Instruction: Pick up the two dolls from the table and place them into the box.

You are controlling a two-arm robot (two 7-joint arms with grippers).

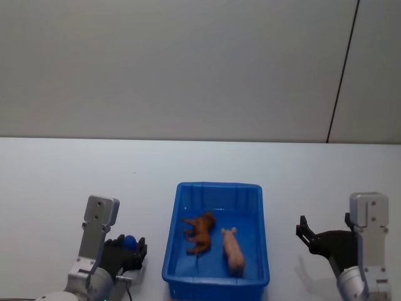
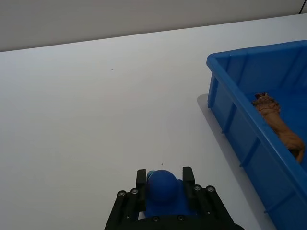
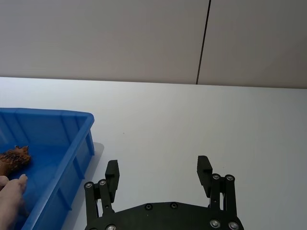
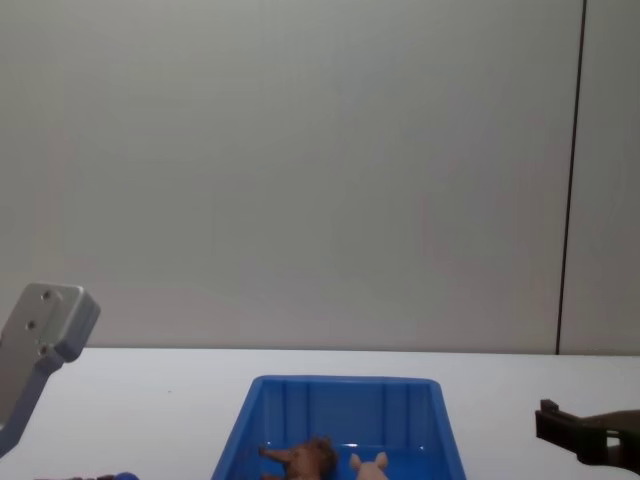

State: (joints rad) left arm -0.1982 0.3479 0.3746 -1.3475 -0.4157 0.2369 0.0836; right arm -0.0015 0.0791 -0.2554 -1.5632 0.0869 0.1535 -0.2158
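Dolls rest inside the blue box [image 1: 216, 283]: the brown doll [image 1: 200, 232] beside the pink pig [image 1: 234, 249]. My left pincer [image 1: 130, 249] is clenched around a blue doll. My right pincer [image 3: 158, 172] hangs released over the desk [image 1: 62, 182]. I think I should lift the blue doll and bring it to the box.

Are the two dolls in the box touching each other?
Apart. In the head view, blue floor of the box shows between the brown doll and the pink doll.
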